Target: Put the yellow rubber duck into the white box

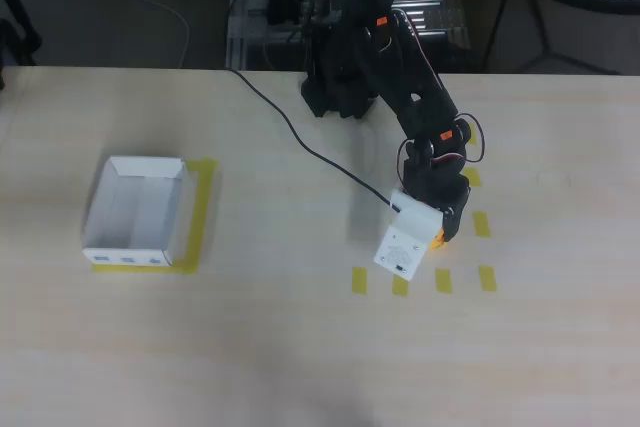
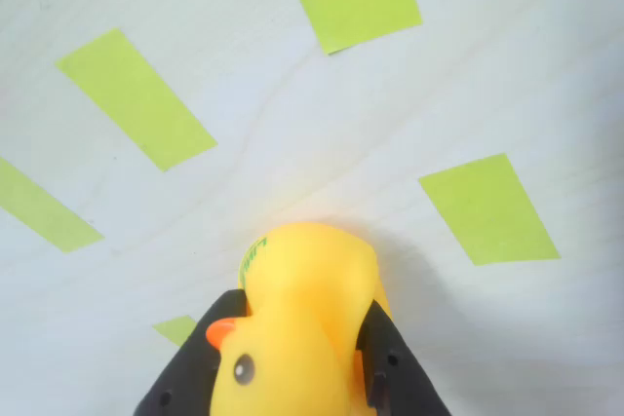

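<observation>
Yellow rubber duck [image 2: 297, 323] between gripper [image 2: 292, 367] jaws, green lettering unreadable

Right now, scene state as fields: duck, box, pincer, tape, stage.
duck: yellow rubber duck sits between the pincer fingers, on or just above the table; cannot tell which
box: white box empty, at the left of the overhead view, on a yellow tape outline
pincer: shut on the duck, over the yellow tape rectangles at the right of the overhead view
gap: duck far from the box
stage: grasped, not yet carried over
</observation>
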Controlling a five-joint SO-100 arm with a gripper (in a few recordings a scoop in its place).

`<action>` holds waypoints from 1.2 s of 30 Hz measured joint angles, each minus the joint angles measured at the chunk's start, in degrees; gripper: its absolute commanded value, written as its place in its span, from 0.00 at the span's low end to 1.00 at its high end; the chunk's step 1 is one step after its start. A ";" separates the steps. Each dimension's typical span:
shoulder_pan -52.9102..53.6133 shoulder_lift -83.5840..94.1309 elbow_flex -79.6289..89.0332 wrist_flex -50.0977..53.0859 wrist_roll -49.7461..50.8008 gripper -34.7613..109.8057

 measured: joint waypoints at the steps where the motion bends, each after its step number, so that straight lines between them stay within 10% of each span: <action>1: 0.00 0.44 0.00 0.00 0.79 0.24; 24: 39.90 87.01 20.13 6.59 12.57 0.24; 36: 63.81 80.77 33.84 -10.63 15.29 0.24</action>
